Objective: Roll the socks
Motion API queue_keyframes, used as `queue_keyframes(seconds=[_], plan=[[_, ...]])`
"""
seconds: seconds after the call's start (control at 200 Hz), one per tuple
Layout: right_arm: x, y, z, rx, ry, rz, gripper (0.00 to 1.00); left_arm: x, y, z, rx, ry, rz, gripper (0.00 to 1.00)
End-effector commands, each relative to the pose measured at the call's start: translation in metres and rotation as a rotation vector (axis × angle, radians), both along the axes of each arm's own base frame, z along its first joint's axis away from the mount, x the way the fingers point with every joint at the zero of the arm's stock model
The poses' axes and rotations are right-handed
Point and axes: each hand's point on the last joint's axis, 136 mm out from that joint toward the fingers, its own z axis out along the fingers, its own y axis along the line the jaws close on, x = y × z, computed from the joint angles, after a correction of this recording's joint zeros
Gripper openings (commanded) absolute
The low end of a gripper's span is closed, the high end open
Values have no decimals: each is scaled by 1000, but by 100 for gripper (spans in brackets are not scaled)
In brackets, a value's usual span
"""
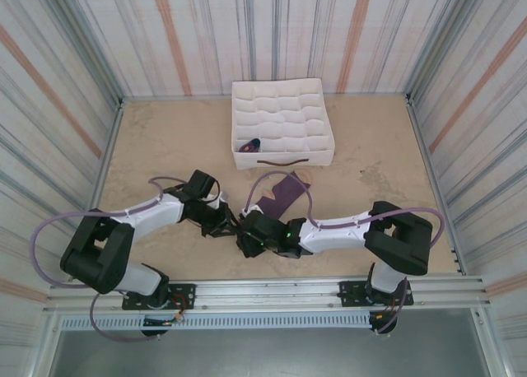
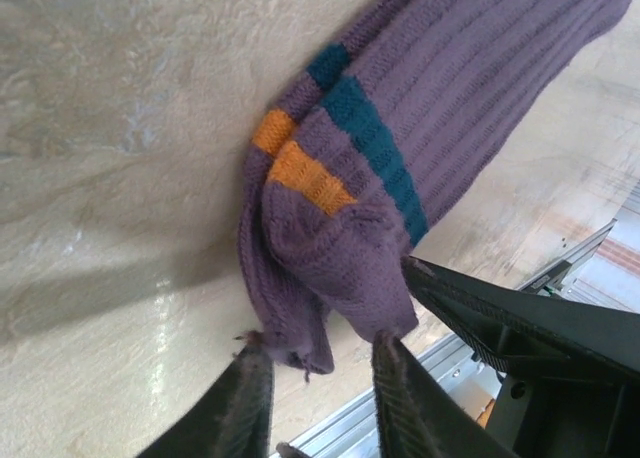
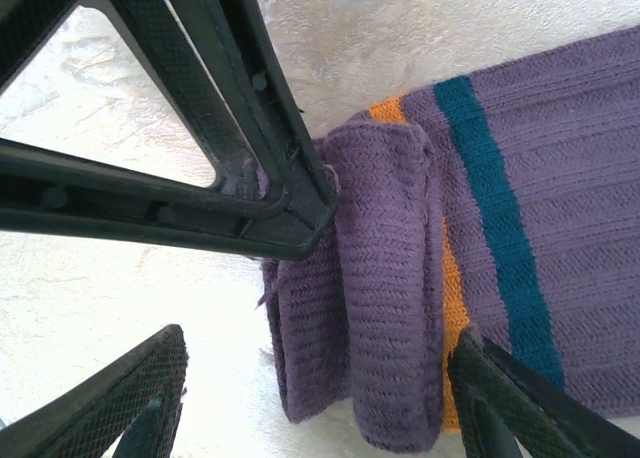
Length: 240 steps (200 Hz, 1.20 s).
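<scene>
Left end effector (image 2: pixel 320 356) first: its fingers are closing in on the folded-over end of the socks (image 2: pixel 420 108). One tip sits on the frayed edge and the other against the fold, but it isn't clamped on the fabric yet. Right end effector (image 3: pixel 320 343) is nose to nose with it, fingers well apart, straddling that same folded end and not holding anything.

From above, the two meet over the table (image 1: pixel 165 146) around the middle, closer to the near edge than the far one. The rest of the socks trail off toward the far edge.

Looks like two socks laid one on top of the other, purple with orange and teal bands. The end nearest the arms is turned over once into a fat little fold. Past them, toward the far edge, sits a white box (image 1: pixel 280 105) of compartments, with what looks like a small rolled bundle (image 1: pixel 251 144) in a cell at its near left corner.

My read: this is the very start of the roll, one turn in and everything else flat. The next move calls for tipping that fold over toward the bands while keeping both layers together. The right side probably needs to pin or tuck so the roll doesn't spring open or go crooked.
</scene>
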Motion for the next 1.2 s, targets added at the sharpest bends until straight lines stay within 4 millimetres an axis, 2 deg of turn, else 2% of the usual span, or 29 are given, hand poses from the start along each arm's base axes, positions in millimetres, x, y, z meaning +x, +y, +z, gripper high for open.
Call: queue_keyframes(seconds=[0.0, 0.296, 0.611, 0.862, 1.022, 1.127, 1.197], plan=[[5, 2, -1, -19, -10, -41, 71, 5, 0, -4, 8, 0, 8, 25], [13, -3, -2, -68, -41, -75, 67, 8, -3, -3, 10, 11, -8, 0], [11, 1, -3, -94, -54, -56, 61, 13, -8, 7, -44, 40, 8, 0], [12, 2, -5, -138, -76, -61, 52, 13, -10, 4, -55, 57, 20, 0], [15, -2, -5, -153, -88, -84, 44, 13, -8, 3, -52, 59, 21, 0], [17, -4, -6, -166, -94, -96, 34, 14, -7, 4, -53, 59, 23, 0], [17, -5, -7, -177, -96, -100, 32, 14, -7, 4, -55, 58, 24, 0]])
